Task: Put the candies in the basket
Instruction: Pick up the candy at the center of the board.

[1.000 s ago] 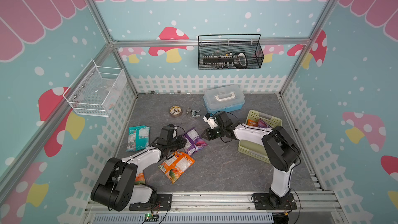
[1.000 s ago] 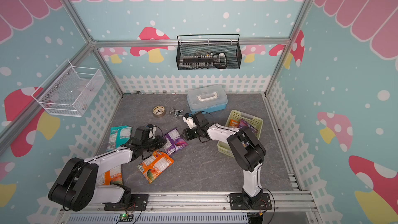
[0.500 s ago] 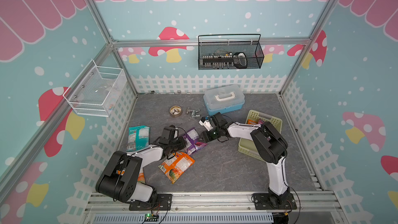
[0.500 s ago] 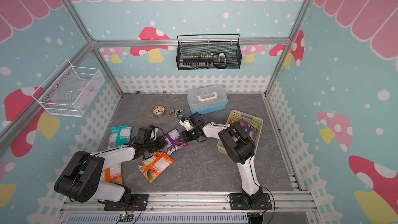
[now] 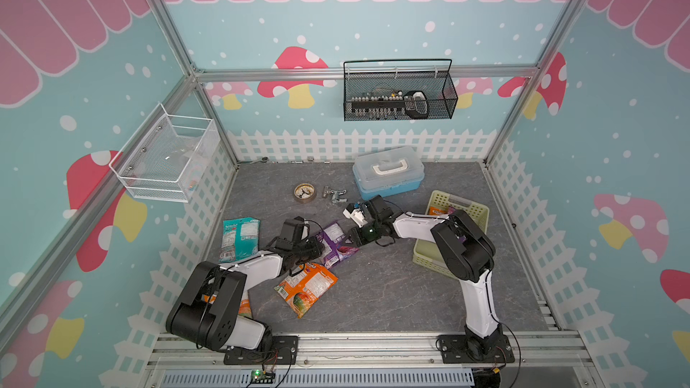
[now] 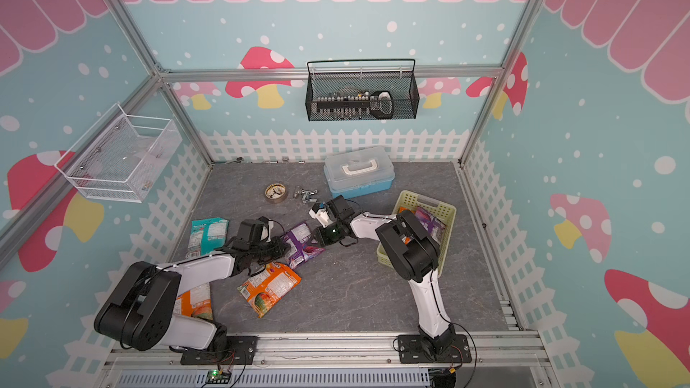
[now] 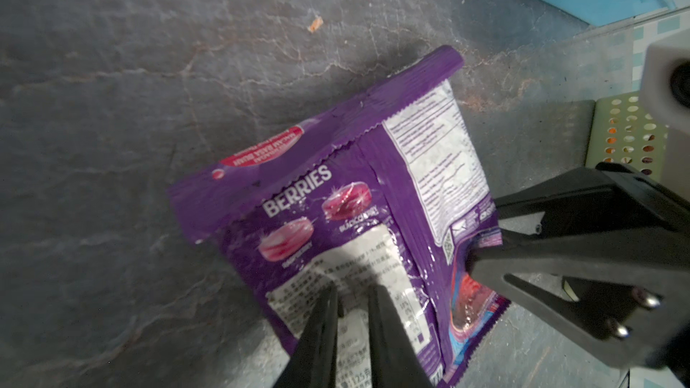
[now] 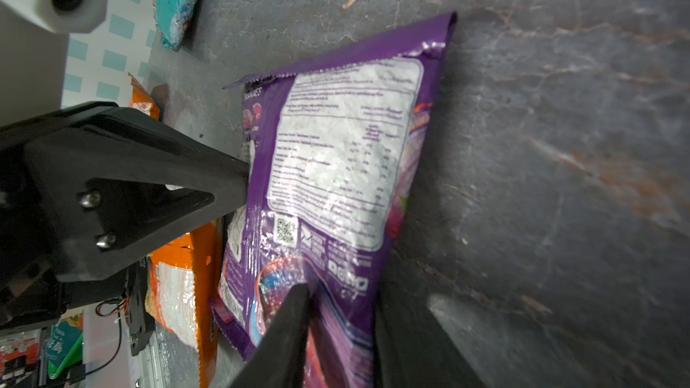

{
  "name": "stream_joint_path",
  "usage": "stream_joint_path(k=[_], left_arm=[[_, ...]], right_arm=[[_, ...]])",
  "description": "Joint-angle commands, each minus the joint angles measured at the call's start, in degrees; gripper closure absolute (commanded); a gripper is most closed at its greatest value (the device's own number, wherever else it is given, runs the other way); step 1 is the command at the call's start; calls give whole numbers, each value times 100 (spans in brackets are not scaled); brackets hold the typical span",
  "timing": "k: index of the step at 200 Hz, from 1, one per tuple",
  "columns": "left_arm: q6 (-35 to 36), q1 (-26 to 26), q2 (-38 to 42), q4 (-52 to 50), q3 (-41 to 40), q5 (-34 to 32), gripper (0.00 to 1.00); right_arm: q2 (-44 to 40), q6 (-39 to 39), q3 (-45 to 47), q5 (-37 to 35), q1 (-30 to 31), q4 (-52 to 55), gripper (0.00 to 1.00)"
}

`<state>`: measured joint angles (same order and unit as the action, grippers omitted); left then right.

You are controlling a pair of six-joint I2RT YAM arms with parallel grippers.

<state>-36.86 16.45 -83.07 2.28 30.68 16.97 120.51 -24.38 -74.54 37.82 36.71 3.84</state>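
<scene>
One purple bag is lying on the counter [image 5: 373, 293], between both end effectors. The right end effector [image 5: 354, 237] is closing on the bag's corner. The left end effector [image 7: 353, 291] is resting its narrow tips on the same bag's label, and I cannot tell whether it is gripping. The basket [image 5: 440, 199] is sitting behind the right one.

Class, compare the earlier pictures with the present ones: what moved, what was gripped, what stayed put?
The right gripper reached across toward the left arm and is closing on one end of the purple bag. The left gripper stays on its other end. The orange bag, teal bag and basket have not moved.
</scene>
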Motion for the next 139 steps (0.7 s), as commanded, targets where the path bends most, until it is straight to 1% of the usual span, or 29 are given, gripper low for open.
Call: stream_joint_path(k=[1,45,71,91,104,110,139], left_arm=[[127,-28,-54,-9,-1,-62,77],[96,-28,48,0,35,-50,75],[14,-28,302,0,76,98,72],[8,-28,648,1,143,237,63],[30,-29,900,-42,206,323,59],[37,-32,1038,-64,242,358,56],[201,-28,1612,-400,541,438,37]], right_arm=[[-118,29,23,-42,12,34,83],[-428,113,148,73,12,-58,100],[-648,118,215,-31,16,-58,100],[-941,135,310,-219,7,-67,100],[-1132,129,401,-395,4,-104,100],[-1385,118,463,-472,3,-136,100],[-2110,39,816,-893,-8,-272,100]])
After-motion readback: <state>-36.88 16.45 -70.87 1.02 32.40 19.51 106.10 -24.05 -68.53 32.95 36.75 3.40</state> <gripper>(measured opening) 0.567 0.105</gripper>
